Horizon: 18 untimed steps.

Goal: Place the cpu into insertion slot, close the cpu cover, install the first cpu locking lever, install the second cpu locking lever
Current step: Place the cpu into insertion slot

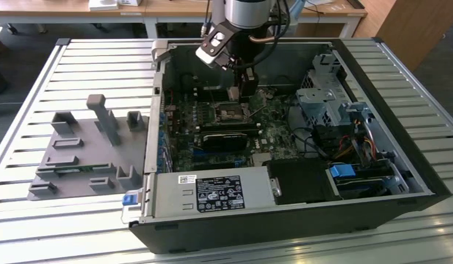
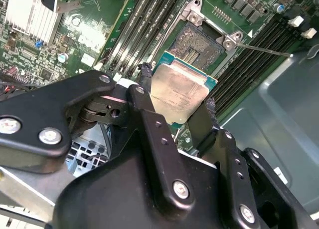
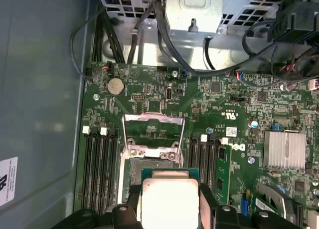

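Currently the gripper [image 2: 177,92] is inside the open computer case [image 1: 402,220], and its two black fingers [image 2: 145,89] are closed on opposite edges of the cpu [image 2: 185,83], with the grey metal top showing between them. The cpu is in the air and a little tilted. It sits over one side of the insertion slot [image 2: 199,43] and is not seated in it, so most of the dark socket centre is uncovered. How high it is above the socket I cannot tell. The cpu cover [image 3: 153,118] is lifted off the socket and stands open on the side toward the round coin battery [image 3: 115,86], with the green circuit board [image 3: 219,97] visible through its window. A thin metal rod [image 2: 264,50] sticks out from one corner of the socket over the neighbouring slots. Long narrow black slots [image 3: 97,169] run along both sides of the socket, close to the fingers. A finned silver heat sink [image 3: 284,149] is further along the board, and black cables [image 3: 164,34] hang down from the metal cage [image 3: 194,9] at the board's edge. In the exterior view a long black card [image 1: 222,140] lies across the board just beside the socket. The power supply [image 1: 204,192] fills the near corner of the case, and a grey fixture plate [image 1: 87,148] lies on the slatted table [image 1: 101,60] at the exterior view's left.
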Available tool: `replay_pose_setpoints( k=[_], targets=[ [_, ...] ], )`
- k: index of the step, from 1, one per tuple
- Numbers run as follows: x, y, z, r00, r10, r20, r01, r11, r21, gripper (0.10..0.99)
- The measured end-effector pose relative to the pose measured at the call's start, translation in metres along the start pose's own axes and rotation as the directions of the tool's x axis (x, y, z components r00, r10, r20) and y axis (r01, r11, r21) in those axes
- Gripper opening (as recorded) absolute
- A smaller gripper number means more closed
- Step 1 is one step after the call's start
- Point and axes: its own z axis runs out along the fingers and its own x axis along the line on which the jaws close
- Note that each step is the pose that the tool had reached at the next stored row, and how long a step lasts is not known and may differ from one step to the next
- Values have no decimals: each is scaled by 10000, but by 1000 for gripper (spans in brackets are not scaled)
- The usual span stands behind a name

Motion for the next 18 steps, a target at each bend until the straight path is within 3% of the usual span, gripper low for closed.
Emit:
replay_pose_setpoints(
  k=[18],
  targets=[
    [15,-5,105,10000,0,25,0,10000,-26,541]
  ],
)
